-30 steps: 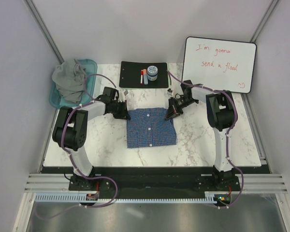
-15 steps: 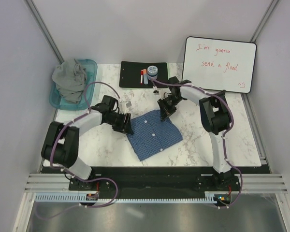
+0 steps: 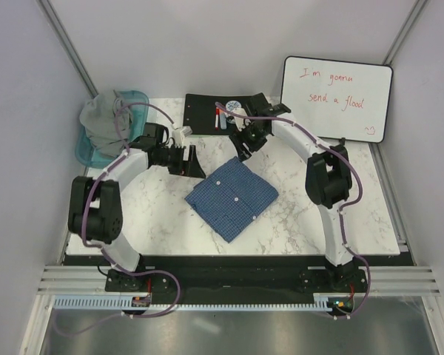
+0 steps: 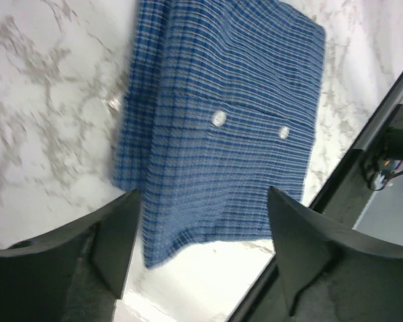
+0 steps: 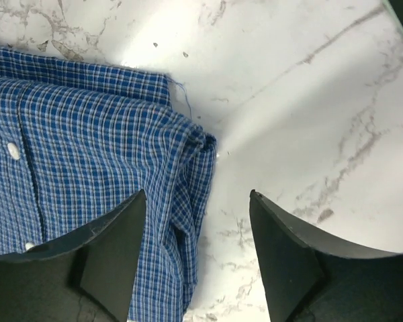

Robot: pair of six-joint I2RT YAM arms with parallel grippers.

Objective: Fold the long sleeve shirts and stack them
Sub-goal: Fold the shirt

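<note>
Blue-and-white checked shirt (image 3: 231, 198) lies folded into a rough square near the middle of the marble table (image 3: 318, 214). It is turned so its corners point far, near, left and right, and its button placket faces up with white buttons showing. I see it resting flat on the table with nothing gripping it.

My left gripper (image 3: 193, 160) sits just off the shirt's far-left edge with its fingers spread wide. On the left wrist camera the left gripper (image 4: 205, 194) frames the shirt (image 4: 221, 127) between its two dark fingers (image 4: 117, 245), and no cloth is caught between them.

My right gripper (image 3: 243, 150) hangs at the shirt's far corner, also spread apart. On the right wrist camera the right gripper (image 5: 198, 194) looks down on the folded corner of the shirt (image 5: 87, 154), where the layers bunch slightly at the edge, with bare marble to the right of it. Neither set of fingertips touches the table.

The grey shirt (image 3: 103, 122) is heaped in the teal tub (image 3: 83, 153) at the far-left corner, well apart from the checked one and spilling over the rim.

A black clipboard (image 3: 202, 111) lies at the far edge, partly behind the right arm, and a whiteboard (image 3: 337, 96) with red writing leans at the far right.
</note>
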